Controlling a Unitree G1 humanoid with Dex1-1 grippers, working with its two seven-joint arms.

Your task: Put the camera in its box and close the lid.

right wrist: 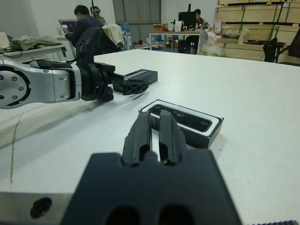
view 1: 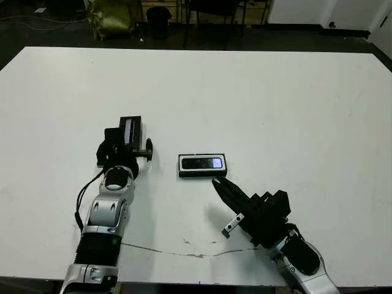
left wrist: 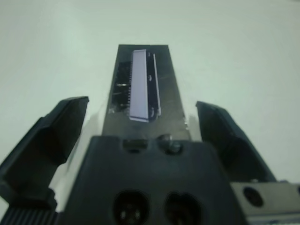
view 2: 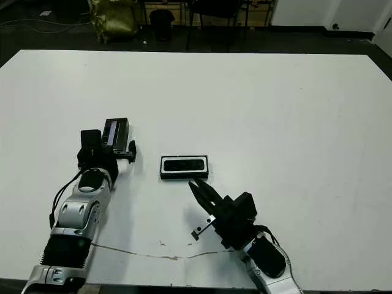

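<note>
Camera in its box; we line up on the lid.

The camera (view 1: 203, 163) lies inside the white-lined box (view 1: 203, 174) at the middle of the white table (view 1: 275, 104). The lid (view 1: 130, 130), its pale strip facing up, rests on the table to the left, well apart from the box. Our left gripper (view 1: 130, 146) is wide open, its two fingers (left wrist: 51, 136) standing either side of the lid's near end without gripping it. Our right gripper (view 1: 218, 184) is pressed closed and empty, pointing at the box from just beside it. To do this well, we judge, we should close squarely on the lid's long sides and keep it level before carrying it over.
</note>
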